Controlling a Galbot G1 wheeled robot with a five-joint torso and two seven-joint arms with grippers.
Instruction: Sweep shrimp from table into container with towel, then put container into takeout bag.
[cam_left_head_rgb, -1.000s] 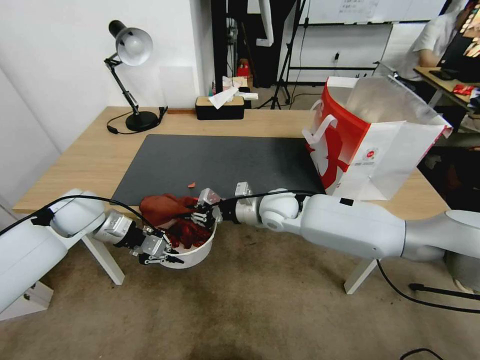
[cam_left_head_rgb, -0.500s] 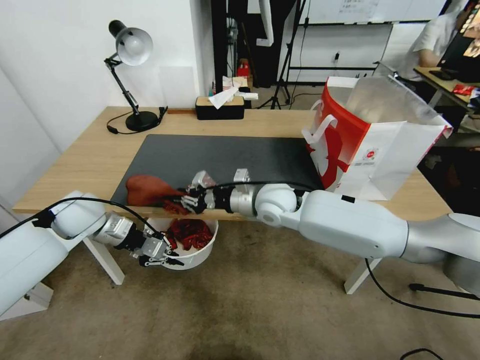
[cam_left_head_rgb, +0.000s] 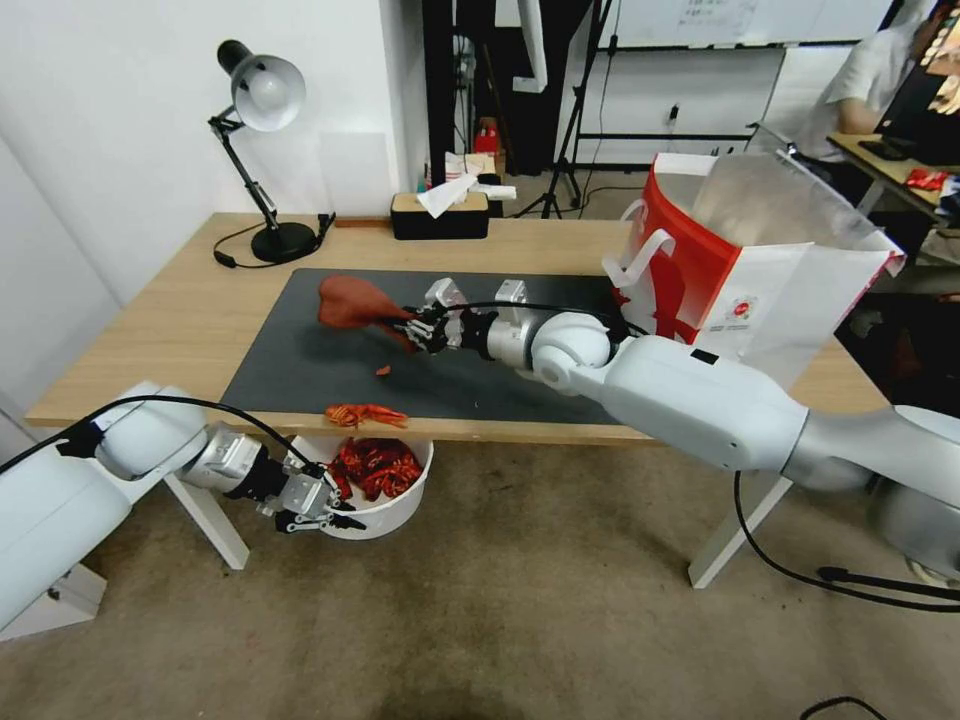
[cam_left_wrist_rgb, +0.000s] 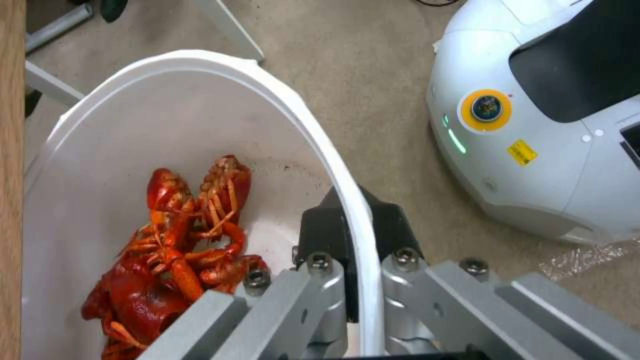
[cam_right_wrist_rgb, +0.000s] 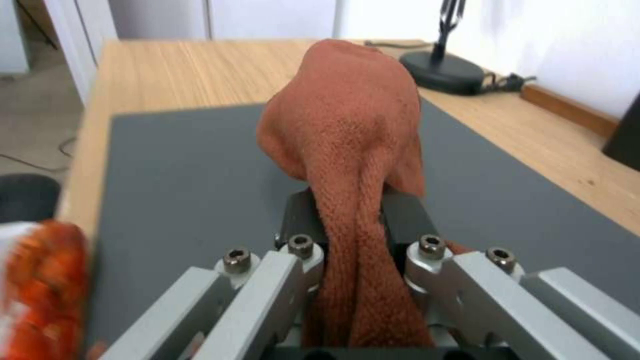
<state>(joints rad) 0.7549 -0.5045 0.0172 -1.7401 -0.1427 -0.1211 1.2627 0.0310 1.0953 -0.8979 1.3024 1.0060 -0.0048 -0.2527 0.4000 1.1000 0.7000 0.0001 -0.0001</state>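
My right gripper (cam_left_head_rgb: 410, 325) is shut on the dark red towel (cam_left_head_rgb: 352, 300) and holds it above the grey mat, out over the middle of the table (cam_left_head_rgb: 180, 310); the cloth (cam_right_wrist_rgb: 347, 130) bulges past the fingers (cam_right_wrist_rgb: 300, 220). Below the table's front edge, my left gripper (cam_left_head_rgb: 335, 510) is shut on the rim of the white container (cam_left_head_rgb: 405, 495), one finger (cam_left_wrist_rgb: 320, 230) inside, one outside. Several shrimp (cam_left_head_rgb: 378, 467) lie in the container (cam_left_wrist_rgb: 200, 100), piled red-orange (cam_left_wrist_rgb: 180, 240). One shrimp (cam_left_head_rgb: 364, 413) rests at the mat's front edge, and a small piece (cam_left_head_rgb: 383, 370) lies behind it.
The takeout bag (cam_left_head_rgb: 740, 290) stands open at the table's right end. A desk lamp (cam_left_head_rgb: 262, 100) and a black tissue box (cam_left_head_rgb: 440, 215) sit along the far edge. Beneath the container lies carpet.
My right gripper lifted the towel off the container and carried it back over the mat, away from the front edge. A shrimp now lies uncovered at the mat's edge. The left arm barely moved.
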